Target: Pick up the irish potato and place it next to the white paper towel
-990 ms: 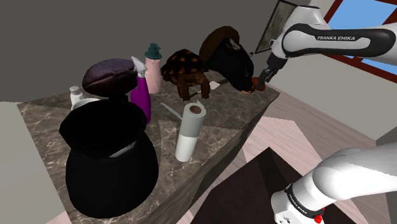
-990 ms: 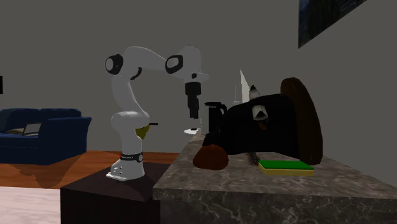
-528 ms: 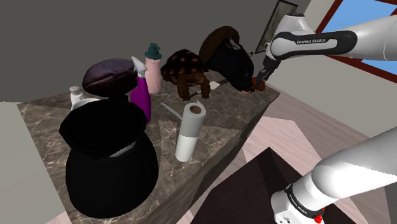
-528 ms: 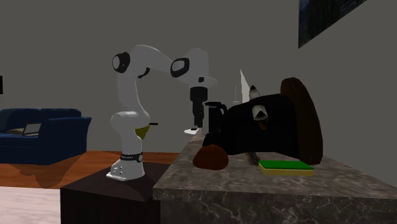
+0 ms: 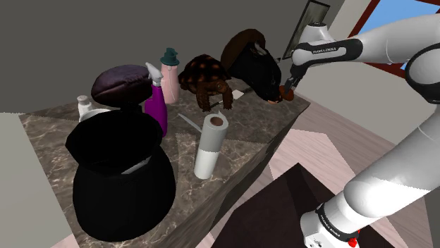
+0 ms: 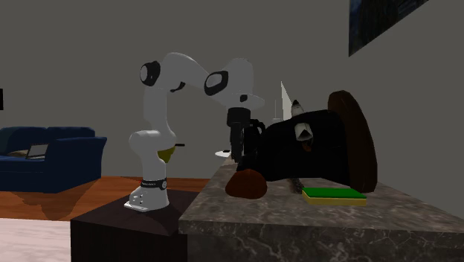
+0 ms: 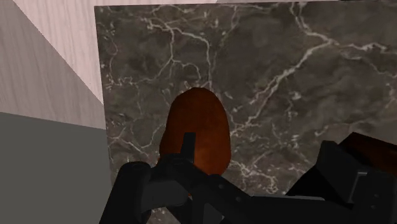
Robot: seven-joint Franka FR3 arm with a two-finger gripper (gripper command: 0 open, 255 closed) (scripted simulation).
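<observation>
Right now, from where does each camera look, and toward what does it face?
Shoulder view: beside the stand, looking down over the marble counter; the arm and claw show, over the potato.
Second exterior view: low, near counter height, facing the whole arm on its stand.
Wrist view: mounted at the wrist, looking down at the potato; two open black fingers show.
All three share the potato.

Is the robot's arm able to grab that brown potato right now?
Probably yes. The open end effector hangs just above the potato on the marble countertop, with nothing between them.
</observation>
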